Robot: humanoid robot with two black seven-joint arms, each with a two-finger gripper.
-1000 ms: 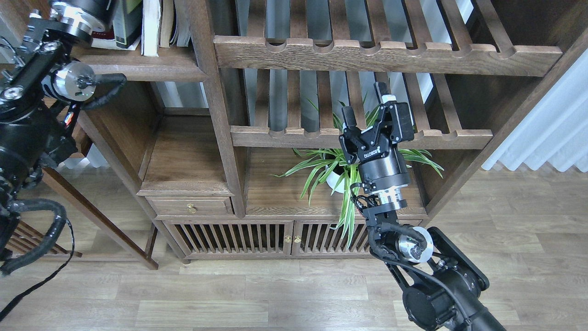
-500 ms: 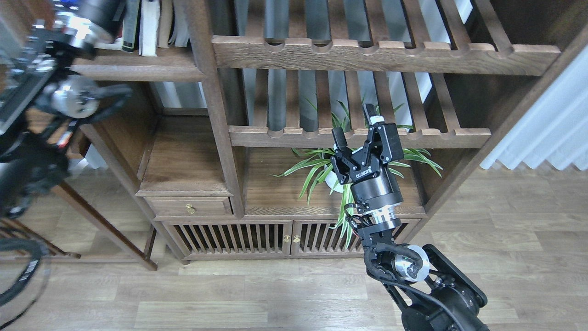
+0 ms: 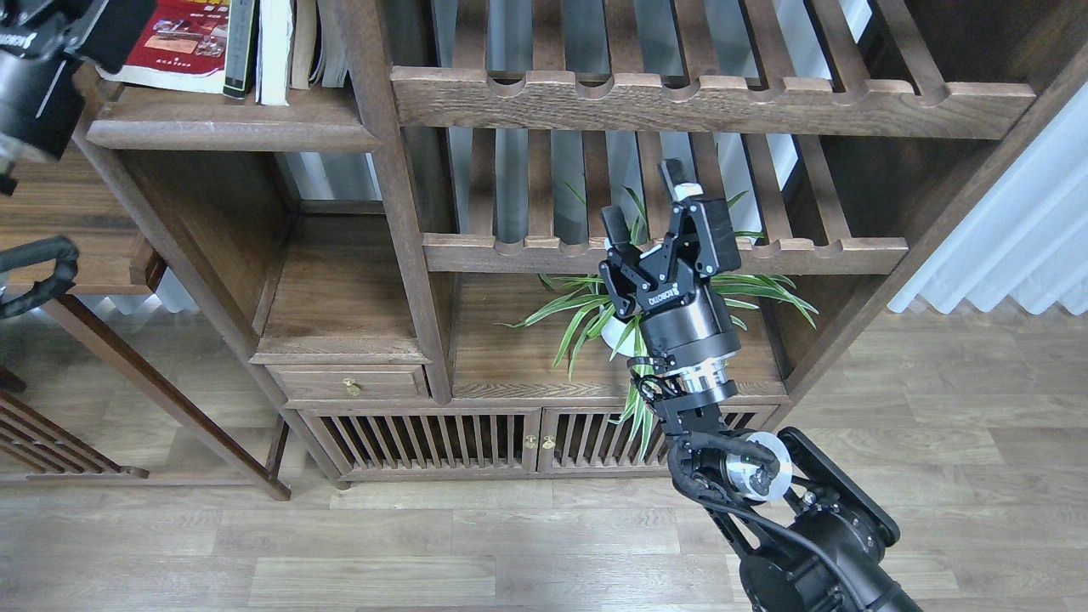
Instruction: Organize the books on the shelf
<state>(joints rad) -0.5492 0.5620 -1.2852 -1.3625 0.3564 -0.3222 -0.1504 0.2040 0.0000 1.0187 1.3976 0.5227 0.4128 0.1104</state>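
Note:
The red book (image 3: 183, 42) with photos leans at the left end of the dark-brown shelf (image 3: 229, 129) at the top left. A black-grey book (image 3: 240, 47) and a white book (image 3: 274, 51) stand upright to its right. My left gripper (image 3: 81, 30) is at the top left corner, beside the red book's left edge. It is cut off by the frame, so its fingers cannot be told apart. My right gripper (image 3: 646, 200) is open and empty, pointing up in front of the lower slatted rack, far from the books.
More pale books (image 3: 319, 42) stand against the post (image 3: 382, 170). Two slatted racks (image 3: 680, 98) with scalloped rails fill the middle. A potted spider plant (image 3: 612, 314) sits behind my right wrist. A drawer cabinet (image 3: 348, 382) and a side table (image 3: 85, 255) stand lower left.
My left arm has swung to the left, uncovering the red book and the shelf's left end. My right gripper has drifted a little to the left, still open.

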